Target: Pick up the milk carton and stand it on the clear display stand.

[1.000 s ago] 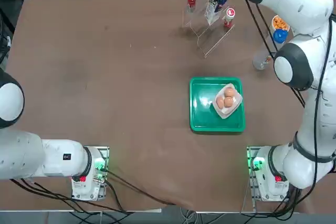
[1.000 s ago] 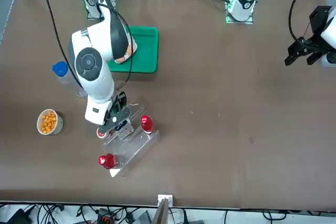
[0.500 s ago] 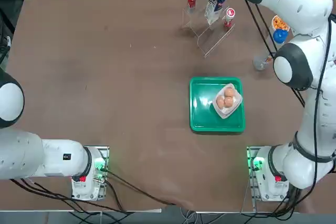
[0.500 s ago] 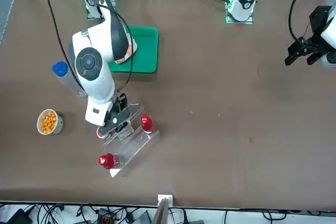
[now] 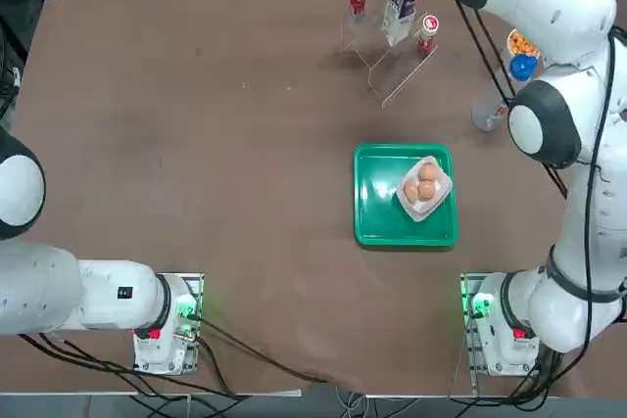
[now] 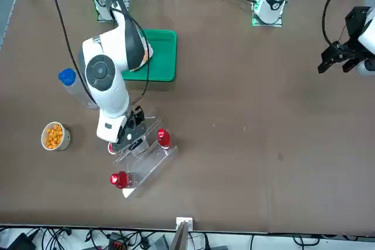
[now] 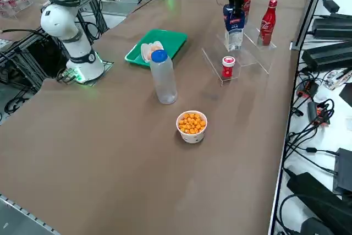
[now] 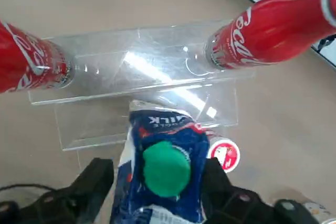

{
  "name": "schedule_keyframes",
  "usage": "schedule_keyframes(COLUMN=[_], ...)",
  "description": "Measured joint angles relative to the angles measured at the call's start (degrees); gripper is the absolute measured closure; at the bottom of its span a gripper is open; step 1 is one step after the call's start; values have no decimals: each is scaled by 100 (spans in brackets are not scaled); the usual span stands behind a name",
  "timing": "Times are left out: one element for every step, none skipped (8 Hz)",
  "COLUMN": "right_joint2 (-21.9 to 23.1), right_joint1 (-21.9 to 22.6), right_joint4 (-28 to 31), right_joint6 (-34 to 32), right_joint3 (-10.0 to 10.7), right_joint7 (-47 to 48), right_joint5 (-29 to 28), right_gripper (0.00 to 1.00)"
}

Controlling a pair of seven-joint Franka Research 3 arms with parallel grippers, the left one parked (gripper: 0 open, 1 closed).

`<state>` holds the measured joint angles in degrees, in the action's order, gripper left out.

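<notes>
Placement step, near the end. Right gripper [image 8: 157,182] is at the far edge of the table [image 5: 196,144], over the clear display stand [image 5: 397,61], jaws opening at the sides of the milk carton [image 8: 160,174] just below its green cap [image 8: 166,167]. In the side view the carton [image 7: 234,26] is upright over the stand's middle step; can't tell if its base is touching the acrylic or just above it.

Neighbours are tight: two red cola bottles [image 8: 262,30] on the upper step behind the carton, one each side, and a small red can [image 7: 227,66] on the lower step in front. Blue-capped tube [image 7: 162,78], snack bowl [image 7: 191,125] and green tray [image 5: 367,212] with eggs are well apart, not a factor.

Next move, as a judgement: confirm the base is flat and fully on the step, then retreat straight up. Any sideways drift on release risks tipping the carton into a bottle or off the step edge.
</notes>
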<state>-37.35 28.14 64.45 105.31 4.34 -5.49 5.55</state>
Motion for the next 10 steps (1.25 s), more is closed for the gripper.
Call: schedule_keyframes(right_joint2=[-16, -20, -20, -20, -20, -20, -20, -20, -20, -20], right_joint1=[0, 0, 0, 0, 0, 0, 0, -2, -3, -5], right_joint4=[0, -1, -6, -11, -12, -13, -17, -20, -24, -30], right_joint6=[16, 29, 47, 83, 143, 210, 300, 412, 514, 624], right_joint3=[0, 0, 1, 1, 1, 7, 28, 49, 72, 95], right_joint7=[0, 1, 1, 1, 2, 7, 8, 9, 16, 24], right_joint5=[0, 0, 0, 0, 0, 0, 1, 2, 3, 4], right_gripper=[2, 0, 0, 0, 0, 0, 0, 0, 0, 0])
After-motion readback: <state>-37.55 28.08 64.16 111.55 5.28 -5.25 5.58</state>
